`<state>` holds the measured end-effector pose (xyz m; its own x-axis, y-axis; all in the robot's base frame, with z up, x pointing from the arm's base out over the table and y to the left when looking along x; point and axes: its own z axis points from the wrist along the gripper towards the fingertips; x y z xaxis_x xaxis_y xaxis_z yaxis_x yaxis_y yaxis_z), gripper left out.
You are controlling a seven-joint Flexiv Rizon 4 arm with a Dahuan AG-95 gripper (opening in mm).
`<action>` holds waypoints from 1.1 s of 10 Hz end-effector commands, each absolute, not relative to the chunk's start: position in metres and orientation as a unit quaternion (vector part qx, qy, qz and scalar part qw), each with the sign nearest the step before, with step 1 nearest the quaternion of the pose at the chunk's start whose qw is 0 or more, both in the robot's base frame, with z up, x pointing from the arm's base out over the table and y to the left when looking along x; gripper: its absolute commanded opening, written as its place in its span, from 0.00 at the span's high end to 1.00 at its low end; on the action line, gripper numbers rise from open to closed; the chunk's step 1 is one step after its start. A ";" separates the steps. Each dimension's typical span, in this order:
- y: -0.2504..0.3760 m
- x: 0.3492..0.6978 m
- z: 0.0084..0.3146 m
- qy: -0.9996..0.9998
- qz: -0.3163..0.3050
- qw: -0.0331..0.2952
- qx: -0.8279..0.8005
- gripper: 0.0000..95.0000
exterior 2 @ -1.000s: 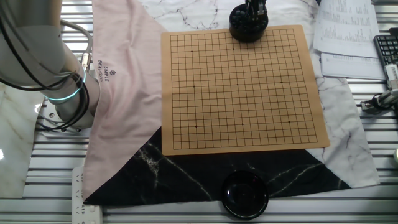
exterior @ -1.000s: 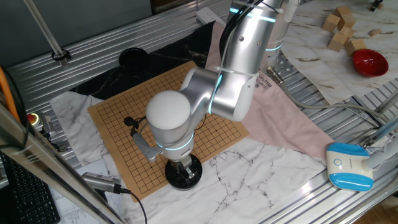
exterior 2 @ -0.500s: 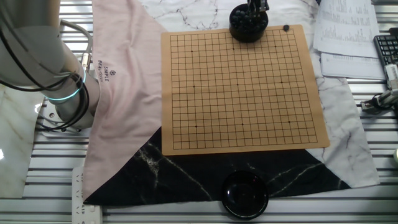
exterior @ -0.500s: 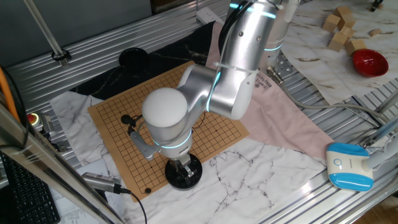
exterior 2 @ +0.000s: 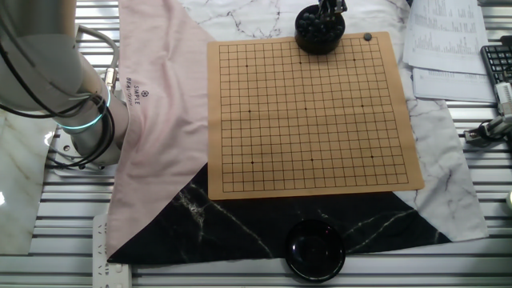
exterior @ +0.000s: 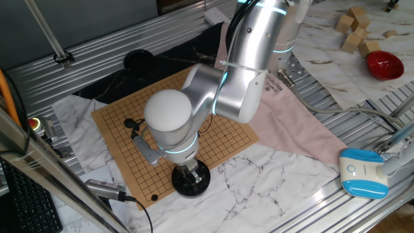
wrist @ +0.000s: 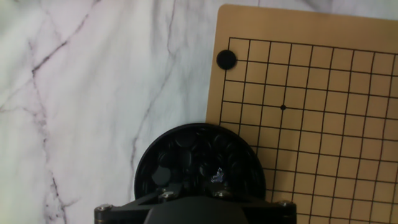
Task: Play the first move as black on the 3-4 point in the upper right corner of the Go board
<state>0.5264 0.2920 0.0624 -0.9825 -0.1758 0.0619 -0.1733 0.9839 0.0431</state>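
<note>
Black stones fill the round bowl [wrist: 199, 163] that sits directly under the gripper [exterior: 191, 173], and the fingers reach down into or just over that pile; whether they are spread or pinched on a stone cannot be told, since the hand view shows only the edge of the gripper housing and both fixed views hide the tips. Just beside the bowl lies the Go board [exterior 2: 312, 116], tan wood with a thin black grid, resting on marble-patterned cloth [wrist: 93, 93] with the bowl overlapping one of its edges. A single black stone [wrist: 226, 59] already lies near the corner closest to the bowl, on or beside the corner intersection rather than near the star point [wrist: 283, 107], so it does not look like a proper 3-4 play. The step in hand appears to be taking a stone from the bowl; to do it well the fingers should close on one stone only, lift straight up clear of the rim, then count lines inward from the corner before lowering it squarely onto a crossing. The hand view gives the stone's place against the grid lines, which the fixed views render only as a small dot. Both fixed views show a second, empty-looking black bowl [exterior 2: 315, 250] beyond the far edge of the board, and the pink cloth [exterior 2: 160, 120] beside it.
</note>
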 end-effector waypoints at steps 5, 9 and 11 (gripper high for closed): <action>0.292 0.525 0.057 -0.994 -0.018 0.032 0.101 0.60; 0.293 0.523 0.047 -0.995 -0.017 0.027 0.095 0.80; 0.293 0.523 0.047 -0.995 -0.017 0.026 0.093 1.00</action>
